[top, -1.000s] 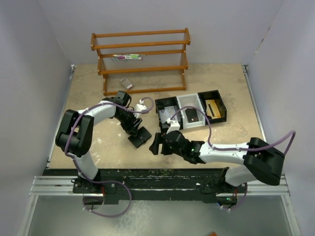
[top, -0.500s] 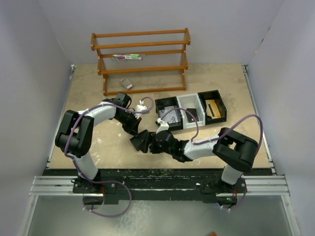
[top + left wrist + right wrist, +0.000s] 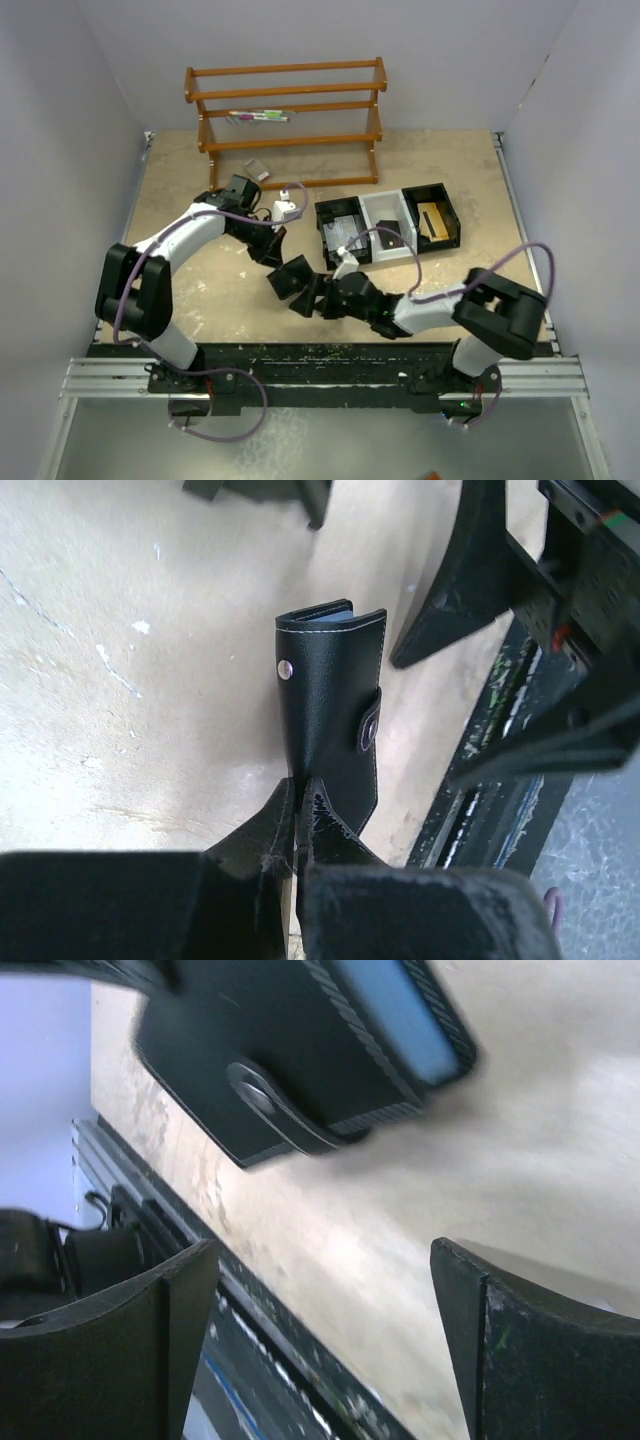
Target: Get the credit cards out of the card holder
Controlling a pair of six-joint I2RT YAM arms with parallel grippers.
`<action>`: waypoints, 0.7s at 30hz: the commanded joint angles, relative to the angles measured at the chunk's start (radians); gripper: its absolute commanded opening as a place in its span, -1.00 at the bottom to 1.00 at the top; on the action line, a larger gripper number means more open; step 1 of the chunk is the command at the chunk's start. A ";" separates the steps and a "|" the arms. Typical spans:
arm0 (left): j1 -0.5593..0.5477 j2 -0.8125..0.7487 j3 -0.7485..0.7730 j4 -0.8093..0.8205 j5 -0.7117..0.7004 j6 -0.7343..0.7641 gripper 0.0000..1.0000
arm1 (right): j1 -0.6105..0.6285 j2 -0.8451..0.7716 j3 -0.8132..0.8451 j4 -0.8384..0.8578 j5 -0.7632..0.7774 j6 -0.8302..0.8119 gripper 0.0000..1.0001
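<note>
Scuffed tan worktop (image 3: 175, 180) fills the scene. Near its front edge is the black card holder (image 3: 330, 710), folded shut, with blue-grey lining showing at one end. The left claw (image 3: 300, 805) is clenched on the holder's edge. The right claw (image 3: 320, 1270) is spread wide just beside it, not touching. Farther back are a three-compartment tray (image 3: 452, 215) and a wooden rack (image 3: 285, 120).

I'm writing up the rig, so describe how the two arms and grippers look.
The left arm and right arm have white links, bulky black joints and looping lilac cables. The left gripper and right gripper have scuffed matte black fingers.
</note>
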 commanded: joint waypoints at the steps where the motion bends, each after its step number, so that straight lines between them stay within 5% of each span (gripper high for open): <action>1: -0.007 -0.125 0.065 -0.067 0.118 0.029 -1.00 | -0.066 -0.212 -0.153 0.109 -0.122 -0.098 0.83; 11: -0.016 -0.228 0.099 -0.233 0.185 0.150 -1.00 | -0.303 -0.595 -0.162 -0.059 -0.551 -0.428 0.99; 21: -0.036 -0.306 0.203 -0.313 0.371 0.071 -1.00 | -0.313 -0.484 -0.024 0.101 -0.806 -0.383 0.99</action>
